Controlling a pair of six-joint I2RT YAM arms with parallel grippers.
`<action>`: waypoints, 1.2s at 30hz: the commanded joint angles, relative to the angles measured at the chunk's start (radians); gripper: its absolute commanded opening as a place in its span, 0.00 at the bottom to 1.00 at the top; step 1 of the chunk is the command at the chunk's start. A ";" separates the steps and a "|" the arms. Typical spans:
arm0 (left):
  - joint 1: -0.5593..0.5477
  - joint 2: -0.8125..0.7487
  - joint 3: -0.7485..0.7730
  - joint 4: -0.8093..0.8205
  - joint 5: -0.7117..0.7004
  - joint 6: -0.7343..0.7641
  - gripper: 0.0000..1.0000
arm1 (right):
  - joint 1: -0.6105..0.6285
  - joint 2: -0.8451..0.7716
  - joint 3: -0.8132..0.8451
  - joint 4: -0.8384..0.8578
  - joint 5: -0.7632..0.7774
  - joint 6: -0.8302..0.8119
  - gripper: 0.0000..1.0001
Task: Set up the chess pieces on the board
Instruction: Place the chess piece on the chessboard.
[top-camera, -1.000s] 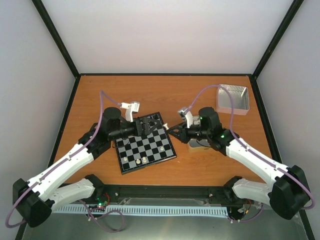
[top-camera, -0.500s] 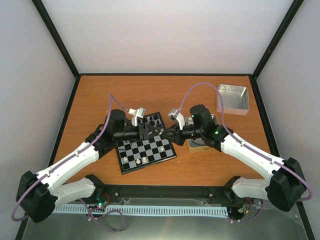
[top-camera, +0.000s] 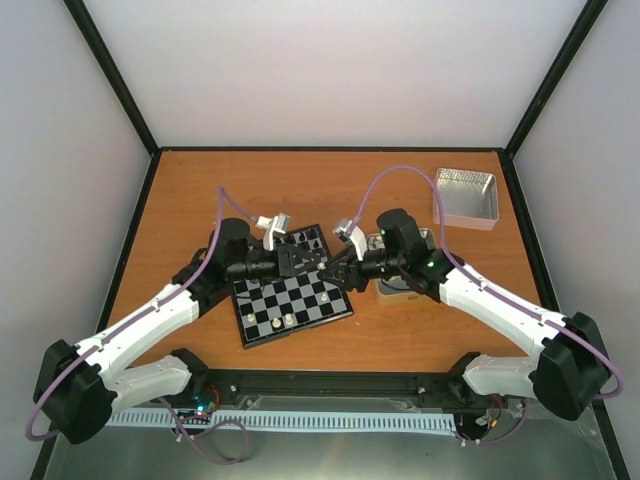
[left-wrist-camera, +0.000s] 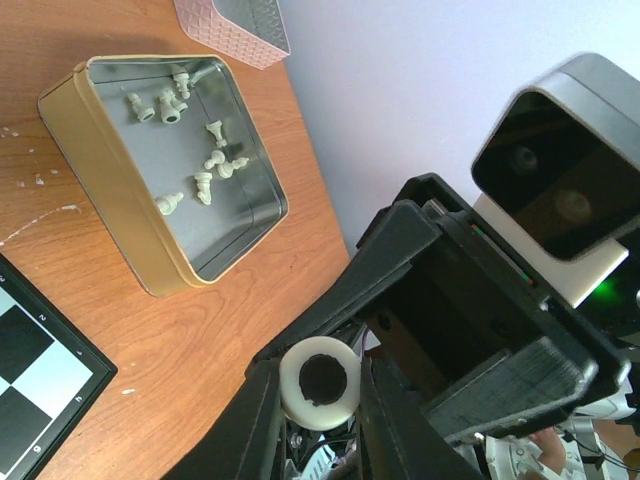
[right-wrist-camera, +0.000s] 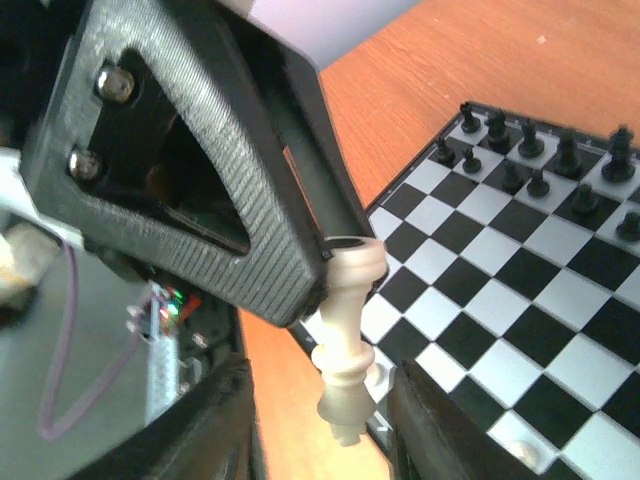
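- Two arms meet above the right side of the board (top-camera: 272, 296), which lies on the wooden desk (top-camera: 200, 190) a little left of centre.
- One cream-white chessman (right-wrist-camera: 349, 335) is off the desk, in the air just past the board's edge.
- The left gripper (left-wrist-camera: 318, 392) has its jaws pinching this chessman at the wide base end. The round base with its dark centre faces the left wrist camera.
- The right gripper (right-wrist-camera: 326, 425) has its jaws spread, one finger on each side of the chessman's head. A gap shows on both sides, so they are not touching it.
- One board, with black and pale silvery squares.
- Black chessmen (right-wrist-camera: 528, 140) stand in two rows along the board's far edge. About eleven show in the right wrist view.
- About four white chess pieces (top-camera: 283, 321) stand on the board's near half, too small to count surely.
- There are two tins.
- The gold-walled tin (left-wrist-camera: 108, 185) sits on the desk just beside the board's right edge. It holds roughly ten more white pieces lying on their sides, some in touching clumps.
- The silver tin (top-camera: 465, 222) stands well apart at the desk's far right corner. No pieces are visible in it.
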 joint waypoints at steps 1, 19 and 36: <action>0.004 -0.011 0.015 0.047 -0.005 -0.002 0.01 | 0.012 -0.046 -0.017 0.075 0.012 0.068 0.49; 0.006 -0.026 0.047 0.252 -0.062 -0.391 0.01 | 0.013 -0.077 -0.313 1.066 0.191 0.869 0.62; 0.006 0.052 0.064 0.395 -0.066 -0.492 0.01 | 0.014 -0.061 -0.372 1.157 0.292 0.998 0.44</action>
